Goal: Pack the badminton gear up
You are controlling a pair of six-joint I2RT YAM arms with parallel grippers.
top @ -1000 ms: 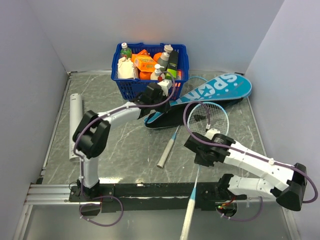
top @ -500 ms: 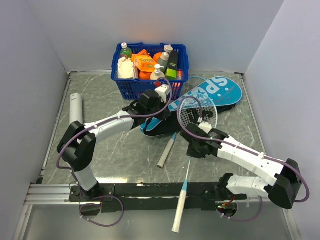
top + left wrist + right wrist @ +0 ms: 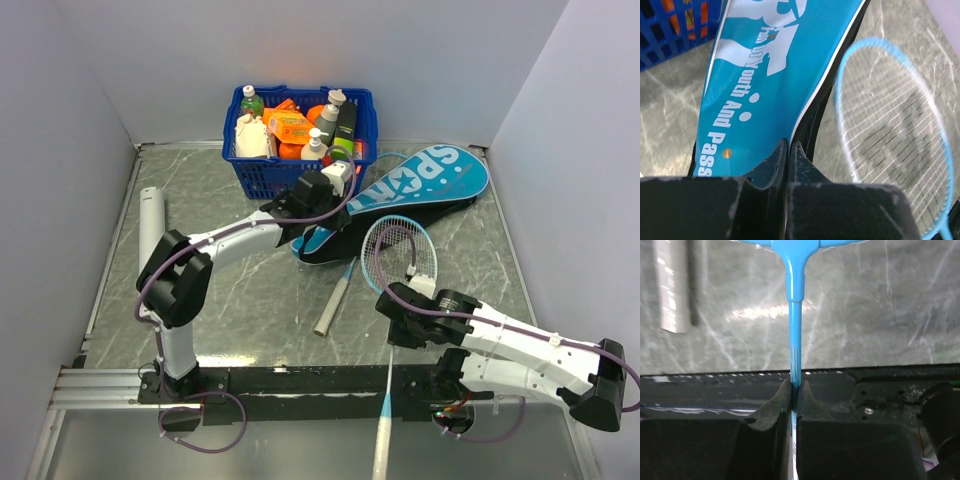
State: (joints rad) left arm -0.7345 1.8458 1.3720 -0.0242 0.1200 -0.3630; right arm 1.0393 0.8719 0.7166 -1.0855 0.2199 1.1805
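Left gripper [image 3: 788, 148]: jaws pressed together, pinching the edge of the teal case [image 3: 757, 70]. From the wrist view we note the case's printed face running away from the jaws, ahead and to their left, white lettering up. The blue basket [image 3: 670, 27] sits beyond the jaws at far left, just beside the case. To the right of the jaws is the strung head of a racket [image 3: 895, 145], pale blue rim, close to the case's dark side edge. We cannot tell whether the two touch.

Right gripper [image 3: 794, 388]: jaws closed on the pale blue shaft of that racket, fingers [image 3: 772, 412] flat against it on either side. The shaft runs straight ahead of the jaws to the T-joint below the head. In the top view, the rest of the shaft and its white handle [image 3: 382, 452] trail behind the jaws, over the black rail at the near edge. Ahead and left of these jaws, the pale handle of the second racket [image 3: 671, 290] lies on the grey marbled table [image 3: 880, 315].

Top view: the second racket's shaft points up toward the case below the left jaws, and its head is hidden there. The white tube [image 3: 150, 225] lies well apart from both pairs of jaws, along the left wall.
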